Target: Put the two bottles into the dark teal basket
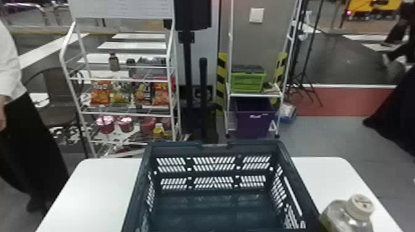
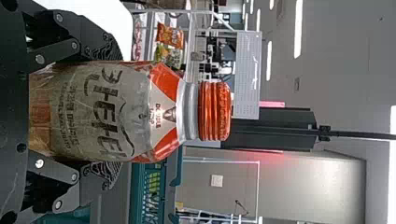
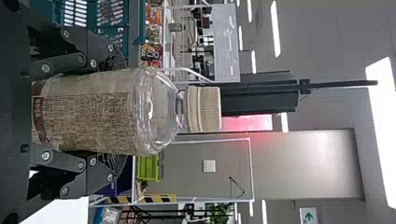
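Note:
The dark teal basket (image 1: 216,209) stands on the white table with its inside bare. At the lower right of the head view, beside the basket, is a clear bottle with a pale cap (image 1: 349,216). In the right wrist view my right gripper (image 3: 114,114) is shut on this bottle (image 3: 112,112), a finger on each side of its body. My left gripper (image 2: 105,112) is shut on a bottle with an orange cap (image 2: 116,112) in the left wrist view; part of the basket (image 2: 152,193) shows beyond it.
The white table (image 1: 92,191) extends on both sides of the basket. Behind it stand a white snack rack (image 1: 123,114) and a shelf holding a green crate (image 1: 248,81) and a purple bin (image 1: 253,120). A person stands at the left edge.

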`<state>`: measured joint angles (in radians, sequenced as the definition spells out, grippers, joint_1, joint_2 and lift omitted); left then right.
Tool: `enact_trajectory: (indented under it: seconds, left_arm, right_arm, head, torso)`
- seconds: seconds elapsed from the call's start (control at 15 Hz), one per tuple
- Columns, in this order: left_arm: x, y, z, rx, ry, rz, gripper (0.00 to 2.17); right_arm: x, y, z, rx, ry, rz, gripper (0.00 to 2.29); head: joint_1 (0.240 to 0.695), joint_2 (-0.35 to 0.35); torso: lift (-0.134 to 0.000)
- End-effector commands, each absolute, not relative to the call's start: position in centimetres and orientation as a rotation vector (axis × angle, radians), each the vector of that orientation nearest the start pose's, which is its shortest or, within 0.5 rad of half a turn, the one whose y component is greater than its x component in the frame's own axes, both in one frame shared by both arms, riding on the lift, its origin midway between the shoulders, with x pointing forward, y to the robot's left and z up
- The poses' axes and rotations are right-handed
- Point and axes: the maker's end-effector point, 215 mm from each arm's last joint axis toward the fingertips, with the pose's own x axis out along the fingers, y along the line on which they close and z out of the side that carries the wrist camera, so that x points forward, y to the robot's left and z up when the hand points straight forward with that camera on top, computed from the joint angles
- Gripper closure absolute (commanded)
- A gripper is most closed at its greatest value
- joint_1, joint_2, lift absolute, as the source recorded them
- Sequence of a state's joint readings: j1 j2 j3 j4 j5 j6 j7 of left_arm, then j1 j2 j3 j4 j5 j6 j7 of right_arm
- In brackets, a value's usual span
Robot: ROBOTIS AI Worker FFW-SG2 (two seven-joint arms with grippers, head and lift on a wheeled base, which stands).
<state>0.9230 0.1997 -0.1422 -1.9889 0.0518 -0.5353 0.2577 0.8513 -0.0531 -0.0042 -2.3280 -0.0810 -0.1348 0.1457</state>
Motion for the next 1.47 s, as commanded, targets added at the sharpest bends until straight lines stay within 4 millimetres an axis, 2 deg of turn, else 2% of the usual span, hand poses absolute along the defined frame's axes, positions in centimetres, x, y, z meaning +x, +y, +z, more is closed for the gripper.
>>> enact_trajectory:
  seconds: [0.0, 0.2, 0.4, 0.53, 0.67, 0.87, 1.07, 1.2, 1.4]
  left_arm:
    - [28.5, 22.2, -36.8, -0.034, -0.003, 0.028, 2.15]
    - [28.4, 22.2, -37.9, -0.019, 0.034, 0.019, 2.15]
    - [28.5, 21.3, -39.1, -0.014, 0.079, 0.002, 2.15]
    - [28.8, 21.1, -39.3, -0.011, 0.086, -0.004, 2.15]
    - [28.8, 21.0, -39.5, -0.012, 0.089, -0.006, 2.15]
    - [28.5, 21.1, -40.1, -0.013, 0.101, -0.003, 2.15]
    - [28.6, 21.1, -40.3, -0.012, 0.104, -0.004, 2.15]
    - [28.6, 21.0, -40.3, -0.013, 0.102, -0.005, 2.15]
    - [28.7, 21.0, -40.5, -0.013, 0.104, -0.006, 2.15]
  right_arm:
    - [37.8, -19.6, -27.3, 0.050, -0.031, 0.164, 2.05]
    - [40.9, -18.9, -27.2, 0.062, -0.010, 0.160, 2.05]
    - [44.1, -16.7, -29.5, 0.077, 0.093, 0.199, 2.05]
    - [46.6, -13.8, -30.5, 0.097, 0.190, 0.230, 2.05]
    - [48.4, -11.2, -30.6, 0.044, 0.251, 0.252, 2.05]
    - [48.0, -8.4, -34.6, -0.023, 0.512, 0.302, 2.05]
    - [46.5, -7.7, -38.6, -0.092, 0.745, 0.322, 2.05]
    - [47.3, -6.8, -39.3, -0.093, 0.793, 0.329, 2.05]
    - [48.6, -6.2, -41.5, -0.100, 0.878, 0.352, 2.04]
  head:
    - [0.499, 0.000]
    - [0.499, 0.000]
    - [0.499, 0.000]
    - [0.499, 0.000]
    - [0.499, 0.000]
    - [0.499, 0.000]
    - [0.499, 0.000]
    - [0.499, 0.000]
    - [0.499, 0.000]
  torso:
    - [0.000]
    - [0.000]
    - [0.000]
    - [0.000]
    - [0.000]
    - [0.000]
    - [0.000]
    - [0.000]
    - [0.000]
